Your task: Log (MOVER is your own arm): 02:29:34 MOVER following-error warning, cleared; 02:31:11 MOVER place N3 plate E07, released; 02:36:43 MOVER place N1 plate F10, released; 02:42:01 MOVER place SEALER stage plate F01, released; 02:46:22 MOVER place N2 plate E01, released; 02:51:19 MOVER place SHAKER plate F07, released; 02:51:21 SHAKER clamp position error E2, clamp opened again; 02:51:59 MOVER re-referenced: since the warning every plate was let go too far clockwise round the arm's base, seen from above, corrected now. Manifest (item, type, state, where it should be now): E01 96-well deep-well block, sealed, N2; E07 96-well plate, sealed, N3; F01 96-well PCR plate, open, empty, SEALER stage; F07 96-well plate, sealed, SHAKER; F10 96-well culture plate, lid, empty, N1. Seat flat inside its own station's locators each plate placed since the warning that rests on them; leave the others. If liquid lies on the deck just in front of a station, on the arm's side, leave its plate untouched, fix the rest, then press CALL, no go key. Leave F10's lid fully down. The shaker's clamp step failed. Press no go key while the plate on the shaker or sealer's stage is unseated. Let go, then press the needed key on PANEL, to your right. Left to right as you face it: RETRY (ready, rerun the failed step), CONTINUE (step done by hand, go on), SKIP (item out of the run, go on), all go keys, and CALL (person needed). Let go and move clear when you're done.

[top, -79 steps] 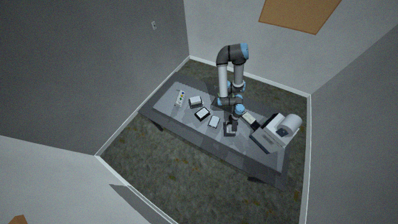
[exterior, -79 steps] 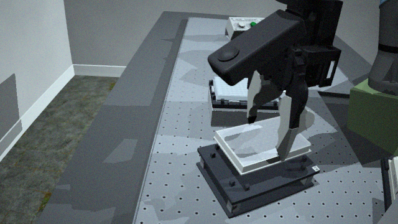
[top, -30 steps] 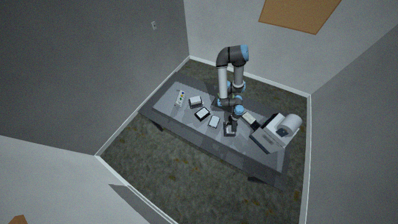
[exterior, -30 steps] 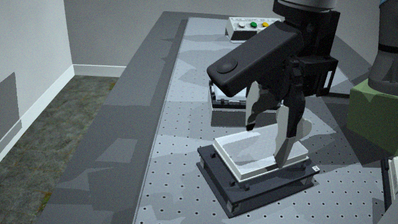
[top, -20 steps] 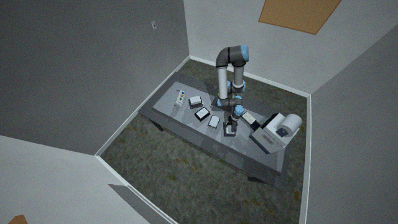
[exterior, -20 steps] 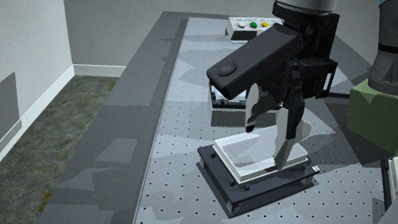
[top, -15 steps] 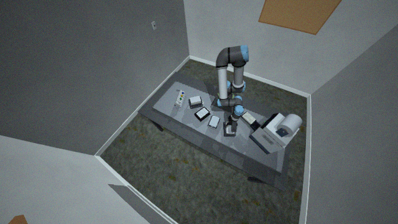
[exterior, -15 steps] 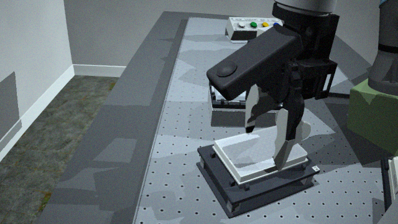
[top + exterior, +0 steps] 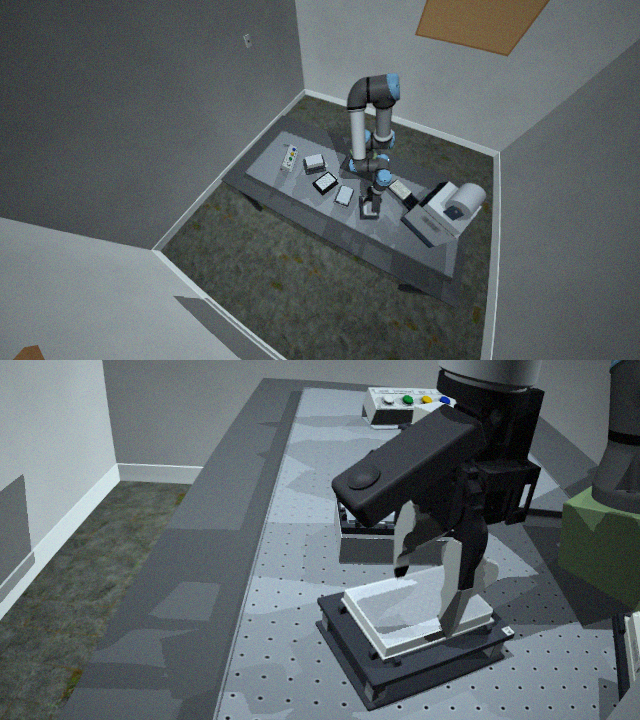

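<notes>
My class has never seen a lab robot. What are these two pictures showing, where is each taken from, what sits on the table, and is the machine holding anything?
This is one jointed robot arm standing on a perforated table. The top view looks down from high in the room; the exterior view is close, at table level. At the arm's end is a two-fingered gripper. It is shut on a flat white plate that sits over a dark holder. Along the table lie other plates, a button panel with coloured keys, and a larger machine carrying a white roll.
</notes>
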{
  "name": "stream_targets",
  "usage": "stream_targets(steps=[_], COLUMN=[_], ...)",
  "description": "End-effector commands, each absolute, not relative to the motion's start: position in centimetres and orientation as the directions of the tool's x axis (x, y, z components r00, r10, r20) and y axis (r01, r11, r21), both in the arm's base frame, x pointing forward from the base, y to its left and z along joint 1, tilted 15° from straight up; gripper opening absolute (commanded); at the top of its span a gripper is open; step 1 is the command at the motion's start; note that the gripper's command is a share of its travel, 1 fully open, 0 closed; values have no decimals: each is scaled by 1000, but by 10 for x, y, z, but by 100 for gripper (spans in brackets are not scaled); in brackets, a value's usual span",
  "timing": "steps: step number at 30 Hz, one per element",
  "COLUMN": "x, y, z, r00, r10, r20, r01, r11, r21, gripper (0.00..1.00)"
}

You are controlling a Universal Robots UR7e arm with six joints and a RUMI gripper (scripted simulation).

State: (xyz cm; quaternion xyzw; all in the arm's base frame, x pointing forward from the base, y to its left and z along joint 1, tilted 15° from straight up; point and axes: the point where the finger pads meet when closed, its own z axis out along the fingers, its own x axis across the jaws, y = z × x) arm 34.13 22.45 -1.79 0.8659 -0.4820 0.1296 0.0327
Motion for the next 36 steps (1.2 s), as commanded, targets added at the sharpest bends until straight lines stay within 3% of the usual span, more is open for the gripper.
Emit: stream_targets(steps=[1,36], x=[342,342], y=[224,224], z=[-19,-22], r00=[502,502], r10=[-826,-826], r20=[256,256], r01=[-843,-843], r11=[-533,-533], r21=[-69,-69], gripper=[0,0])
